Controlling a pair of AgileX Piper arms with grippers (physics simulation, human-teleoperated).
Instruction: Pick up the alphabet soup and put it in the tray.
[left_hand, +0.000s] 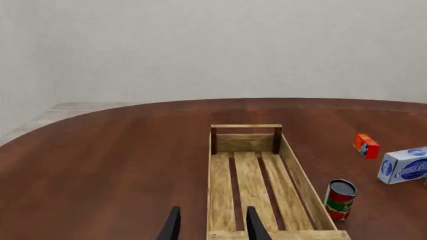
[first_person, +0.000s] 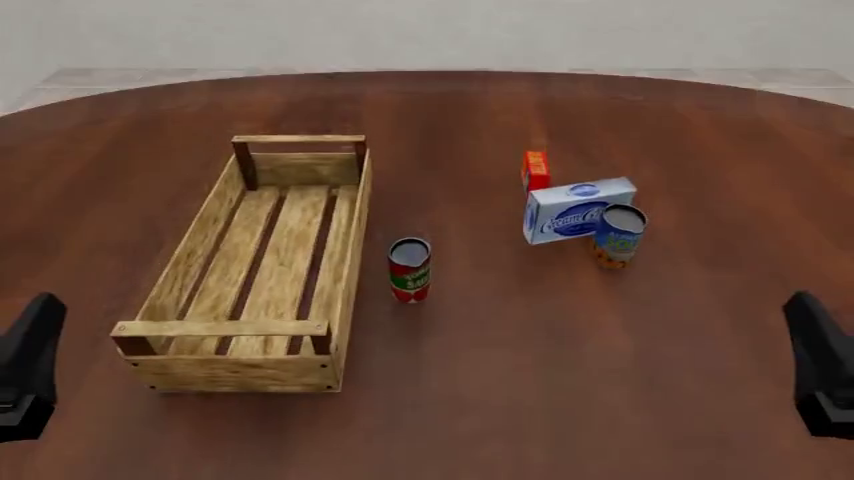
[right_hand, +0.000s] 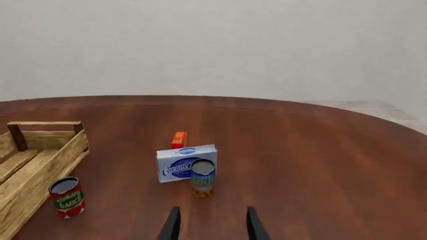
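Both arms sit low at the table's near edge; left gripper (left_hand: 211, 227) and right gripper (right_hand: 211, 225) gape, empty, soup (first_person: 619, 236) untouched.

Both arms — cut off; white box (left_hand: 403, 165) clipped.

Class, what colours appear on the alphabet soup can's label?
Blue above an orange-yellow band on the alphabet soup, clearest in the right wrist view.

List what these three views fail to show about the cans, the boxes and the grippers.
- Alphabet soup: absent from the left wrist view, past its edge.
- White and blue box: lower front hidden by that can in the right wrist and front views.
- Orange box: print too small; base hidden behind the white box.
- Left gripper and right gripper: fingers cut off by the frame edge.
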